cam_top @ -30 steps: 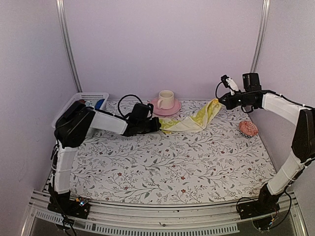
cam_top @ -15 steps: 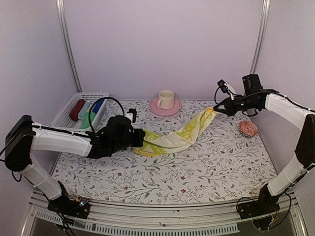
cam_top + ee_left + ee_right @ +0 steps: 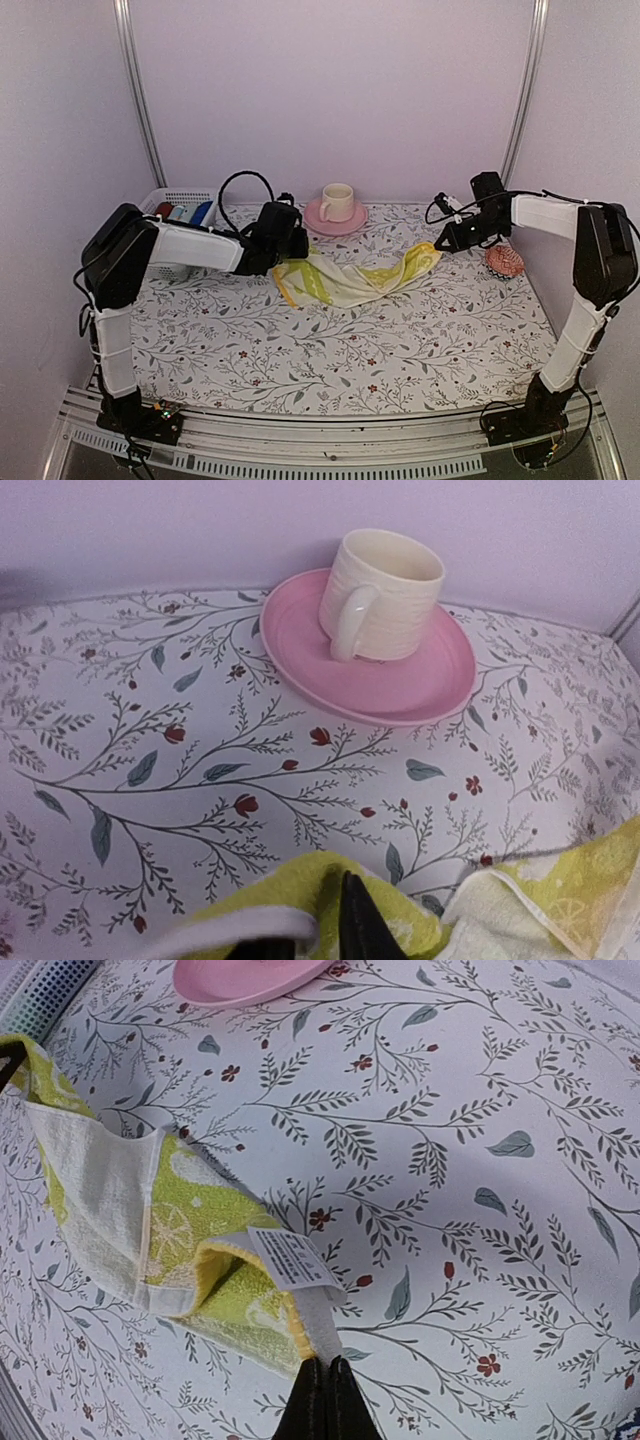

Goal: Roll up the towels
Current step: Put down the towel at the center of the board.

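stage: early, nothing rolled yet | yellow towel – stretched between the grippers, right end held up off the table, just in front of the pink saucer | right gripper pinched on its corner, right of saucer | left gripper at its other end, front-left of saucer – grip unclear | second towel not seen

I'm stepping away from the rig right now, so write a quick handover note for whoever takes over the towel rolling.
Grippers: the left gripper is at the left end of the yellow towel, with cloth over its fingers; whether it grips is unclear. The right gripper is shut on the right corner, low over the table.
Towel: crumpled and partly folded between the arms, its right end held up off the table.
Done: nothing rolled.
Left: spread it flat, then roll it.
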{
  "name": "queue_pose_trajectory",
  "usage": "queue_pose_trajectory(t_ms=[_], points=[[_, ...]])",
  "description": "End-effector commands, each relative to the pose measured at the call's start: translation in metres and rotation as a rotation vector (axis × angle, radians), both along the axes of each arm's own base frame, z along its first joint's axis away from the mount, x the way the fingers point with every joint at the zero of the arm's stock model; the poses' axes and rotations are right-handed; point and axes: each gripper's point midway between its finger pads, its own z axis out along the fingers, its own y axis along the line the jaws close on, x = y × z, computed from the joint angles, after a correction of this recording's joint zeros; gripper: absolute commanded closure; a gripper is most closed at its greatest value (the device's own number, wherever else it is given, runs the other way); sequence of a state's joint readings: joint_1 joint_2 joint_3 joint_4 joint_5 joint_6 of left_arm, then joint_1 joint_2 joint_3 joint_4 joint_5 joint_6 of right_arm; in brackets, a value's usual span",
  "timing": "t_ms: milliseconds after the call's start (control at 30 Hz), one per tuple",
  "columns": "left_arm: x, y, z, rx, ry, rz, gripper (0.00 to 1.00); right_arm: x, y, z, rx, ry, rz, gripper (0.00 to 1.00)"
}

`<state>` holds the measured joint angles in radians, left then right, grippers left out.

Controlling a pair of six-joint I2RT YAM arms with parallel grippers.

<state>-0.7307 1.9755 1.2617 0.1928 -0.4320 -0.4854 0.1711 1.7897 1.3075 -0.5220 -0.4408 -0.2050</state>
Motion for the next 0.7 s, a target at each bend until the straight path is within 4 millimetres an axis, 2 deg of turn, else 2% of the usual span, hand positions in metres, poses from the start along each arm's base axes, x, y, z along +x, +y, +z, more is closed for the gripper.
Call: queue_pose_trajectory(t_ms=[0,100,200,267,300,333,400,500,667], points=[[0.027,0.012,-0.034,0.061,0.058,0.033,0.65,0.027,-0.022,-0.009,-0.093,-0.028,-0.108,0.98],[0.030,0.013,-0.035,0.066,0.060,0.031,0.36,0.027,-0.028,-0.029,-0.109,0.012,-0.119,0.98],[0.025,0.016,-0.025,0.061,0.048,0.021,0.21,0.028,-0.031,-0.034,-0.110,0.022,-0.124,0.98],[0.016,0.016,-0.013,0.051,0.039,0.000,0.07,0.029,-0.031,-0.031,-0.109,0.014,-0.126,0.98],[0.009,0.017,-0.010,0.052,0.037,-0.013,0.03,0.029,-0.032,-0.029,-0.110,0.008,-0.126,0.98],[0.002,0.015,0.004,0.043,0.021,-0.030,0.03,0.029,-0.032,-0.028,-0.110,0.005,-0.125,0.98],[-0.017,0.012,0.009,0.052,0.022,-0.074,0.03,0.029,-0.032,-0.029,-0.106,0.006,-0.121,0.98],[-0.051,0.004,0.002,0.110,0.037,-0.155,0.03,0.029,-0.033,-0.032,-0.108,0.011,-0.115,0.98],[-0.105,-0.007,-0.028,0.272,0.079,-0.327,0.03,0.029,-0.036,-0.039,-0.129,0.020,-0.118,0.95]])
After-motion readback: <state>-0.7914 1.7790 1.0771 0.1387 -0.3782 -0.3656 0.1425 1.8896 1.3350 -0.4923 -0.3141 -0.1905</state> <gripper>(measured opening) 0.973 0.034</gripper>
